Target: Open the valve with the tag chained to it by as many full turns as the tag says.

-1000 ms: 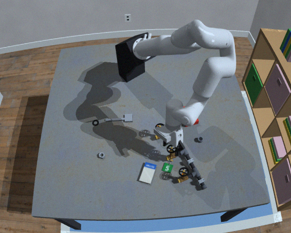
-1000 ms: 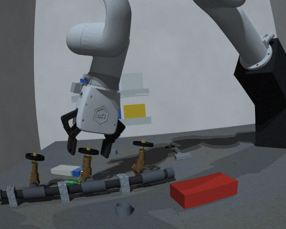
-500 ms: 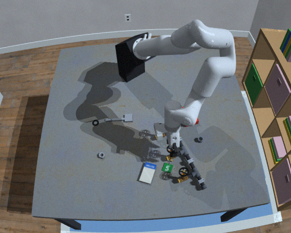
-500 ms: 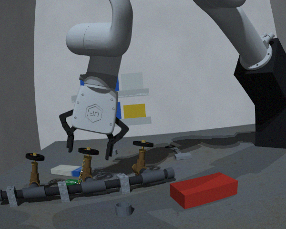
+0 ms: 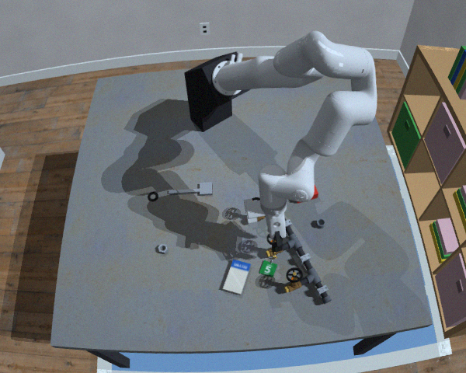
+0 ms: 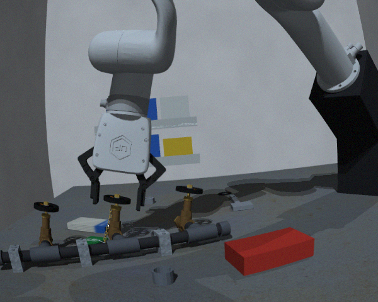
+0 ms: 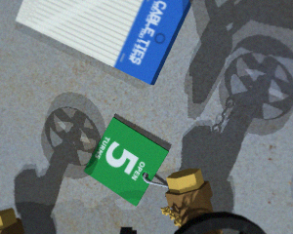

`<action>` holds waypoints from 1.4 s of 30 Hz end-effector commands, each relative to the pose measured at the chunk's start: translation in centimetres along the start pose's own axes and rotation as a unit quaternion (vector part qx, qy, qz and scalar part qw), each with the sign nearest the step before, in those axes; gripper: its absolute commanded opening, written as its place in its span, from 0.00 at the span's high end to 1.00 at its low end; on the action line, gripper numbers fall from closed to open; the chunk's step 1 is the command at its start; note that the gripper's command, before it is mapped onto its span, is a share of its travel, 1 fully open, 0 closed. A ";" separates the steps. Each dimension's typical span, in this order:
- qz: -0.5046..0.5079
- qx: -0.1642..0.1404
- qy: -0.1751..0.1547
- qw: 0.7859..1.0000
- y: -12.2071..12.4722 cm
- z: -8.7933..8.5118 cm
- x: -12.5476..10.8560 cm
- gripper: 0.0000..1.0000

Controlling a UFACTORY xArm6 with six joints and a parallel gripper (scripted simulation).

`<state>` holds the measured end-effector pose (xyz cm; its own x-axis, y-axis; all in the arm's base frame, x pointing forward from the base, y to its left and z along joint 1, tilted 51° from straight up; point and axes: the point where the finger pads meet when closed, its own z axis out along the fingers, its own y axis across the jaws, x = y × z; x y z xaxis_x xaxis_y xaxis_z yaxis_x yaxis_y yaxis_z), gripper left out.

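Observation:
Three brass valves with black handwheels stand on a grey pipe [image 6: 111,246]. The middle valve [image 6: 118,199] carries a gold chain down to a green tag [image 7: 127,166] that reads "5 turns open"; the tag lies flat on the table [image 5: 267,268]. My gripper [image 6: 116,199] points down over the middle valve, with one finger on each side of its handwheel. The fingers are open and stand apart from the rim. The left valve [image 6: 46,206] and the right valve [image 6: 189,189] are untouched. In the wrist view only the edge of the wheel shows at the bottom.
A cable ties box [image 5: 235,276] lies beside the tag. A red brick [image 6: 269,250] and a grey ring [image 6: 163,275] lie in front of the pipe. A nut [image 5: 160,247], a black ring [image 5: 153,193] and a grey flat tool [image 5: 193,189] lie to the left. A shelf [image 5: 442,180] stands to the right.

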<state>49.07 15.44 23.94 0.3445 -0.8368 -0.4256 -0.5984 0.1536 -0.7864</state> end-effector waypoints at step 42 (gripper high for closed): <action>-0.130 0.000 -0.001 0.991 -0.1 0.0 0.0 1.00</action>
<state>49.07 15.44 23.95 0.4340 -0.8486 -0.3024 -0.5440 0.0207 -0.8388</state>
